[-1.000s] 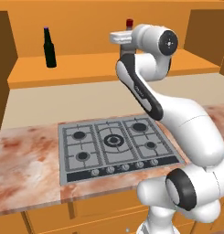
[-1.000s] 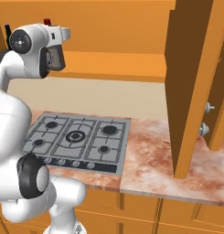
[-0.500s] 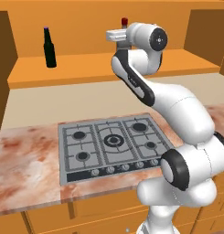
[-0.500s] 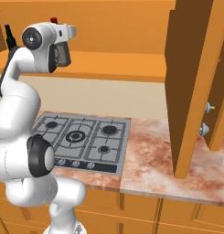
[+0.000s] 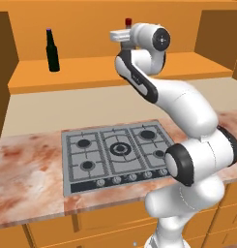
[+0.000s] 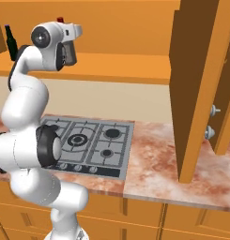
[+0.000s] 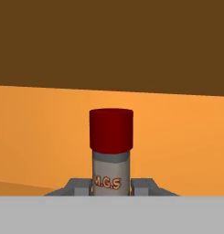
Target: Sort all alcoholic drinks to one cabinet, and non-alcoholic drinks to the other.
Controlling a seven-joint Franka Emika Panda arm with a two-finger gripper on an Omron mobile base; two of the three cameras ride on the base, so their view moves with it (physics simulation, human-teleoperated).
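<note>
Slim grey cylindrical container (image 7: 111,182): smooth, dull grey body with red lettering; its red cap (image 7: 111,129) is matt.
Slim dark green-black glass beer bottle (image 5: 52,51): glossy, with a purple cap.
Marbled reddish stone counter (image 5: 28,181): polished, mottled.
Grey metal hob (image 5: 115,155): brushed, matt.
Orange wooden cabinet shelf (image 5: 91,72): flat, even, matt.
</note>
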